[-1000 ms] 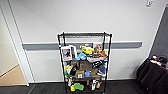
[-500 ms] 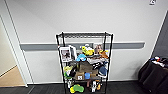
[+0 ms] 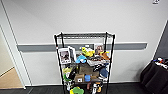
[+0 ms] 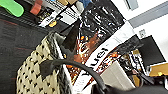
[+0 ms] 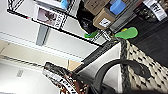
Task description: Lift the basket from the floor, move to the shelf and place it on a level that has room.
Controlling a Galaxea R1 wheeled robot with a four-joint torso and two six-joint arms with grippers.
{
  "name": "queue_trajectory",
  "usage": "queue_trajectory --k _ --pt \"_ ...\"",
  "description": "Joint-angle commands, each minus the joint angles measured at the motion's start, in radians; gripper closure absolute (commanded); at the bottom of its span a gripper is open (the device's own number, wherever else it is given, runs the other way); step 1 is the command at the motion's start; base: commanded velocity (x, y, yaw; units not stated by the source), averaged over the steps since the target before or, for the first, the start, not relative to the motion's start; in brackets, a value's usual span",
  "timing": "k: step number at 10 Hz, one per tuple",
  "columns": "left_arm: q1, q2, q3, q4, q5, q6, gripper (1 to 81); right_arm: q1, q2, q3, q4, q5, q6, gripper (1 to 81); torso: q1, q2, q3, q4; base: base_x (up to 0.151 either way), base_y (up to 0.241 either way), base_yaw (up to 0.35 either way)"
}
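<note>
- Facing the shelf (image 3: 84, 62) square-on in the head view; the robot stands well apart from it, a strip of dark floor (image 3: 45, 90) between them.
- Shelf is the landmark: its top level (image 3: 83, 35) reads as a bare wire grid between the post tips, lower tiers packed with toys, a picture frame (image 3: 64, 55) and brown boxes (image 3: 79, 78). Judgement: the top is the only tier with room, hence the basket's target.
- Basket (image 4: 37, 72) is off the floor, carried between both arms on the robot's side of the shelf. Both wrist views look along its chequered wall toward the shelf's lower tiers, carpet showing beneath.
- Carried by its two loop handles, likely to keep it level and its load inside: the left handle (image 4: 72, 68) arcs up over the dark rim in the left wrist view, the right handle (image 5: 117, 68) does the same in the right wrist view.
- Contents: a dark printed packet (image 4: 100, 42) stands up out of the basket, leaning toward the shelf side.
- Arm pose: each wrist sits just above its end of the basket, cameras angled down and forward past the rim; arms roughly mirrored.
- Left pincer: fingers nearly together, clamped on the basket handle.
- Right pincer: same, clamped on its handle.
- A green toy (image 5: 126, 33) lies at the foot of the shelf.
</note>
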Motion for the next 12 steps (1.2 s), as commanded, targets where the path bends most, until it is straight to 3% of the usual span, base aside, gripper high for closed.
queue_trajectory --k 1,12 --pt "-0.131 -0.026 0.079 0.032 -0.018 0.009 81.1 0.118 -0.024 0.073 -0.054 0.0 -0.002 81.1 0.0 0.0 0.0 0.0 0.123 0.0 0.0" --pt "-0.131 -0.031 0.09 0.032 -0.018 0.009 81.1 0.118 -0.024 0.081 -0.055 0.0 -0.001 81.1 0.0 0.0 0.0 0.0 0.124 0.0 0.0"
